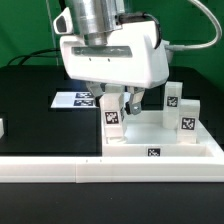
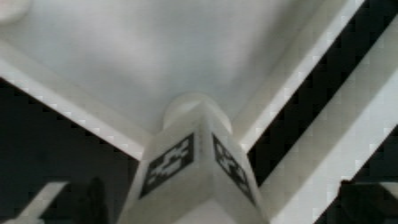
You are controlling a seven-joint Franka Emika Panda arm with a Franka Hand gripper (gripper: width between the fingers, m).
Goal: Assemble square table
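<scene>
Border rail (image 1: 60, 170): long white bar lying across the front of the black counter (image 1: 30, 110), nearest the exterior camera; the slab's front edge sits just behind it.
Square table slab (image 1: 165, 140): white, flat on the counter toward the exterior view's right, raised rim, one black-and-white tag (image 1: 153, 152) on its front edge.
Near leg (image 1: 111, 116): short white tagged block standing upright at the slab's corner on the exterior view's left, directly below the robot's hand.
Fingers (image 1: 116, 100): spread wide, one on each side of the near leg's top; no contact with the leg can be made out, and nothing is gripped or lifted.
Wrist view: looks down the same leg (image 2: 192, 160), two tagged faces meeting at an edge, its far end against the white slab surface (image 2: 178, 50); fingertips show only as blurred pale shapes at the picture's edge.
Far legs: two more white tagged blocks upright on the slab's side at the exterior view's right, one (image 1: 184, 115) nearer, one (image 1: 172, 97) behind it.
Marker board (image 1: 75, 99): flat white sheet with tags lying on the counter behind the hand, partly hidden by it.
Small white piece (image 1: 2, 127): at the exterior view's left edge, cut off; cannot tell what it is.
</scene>
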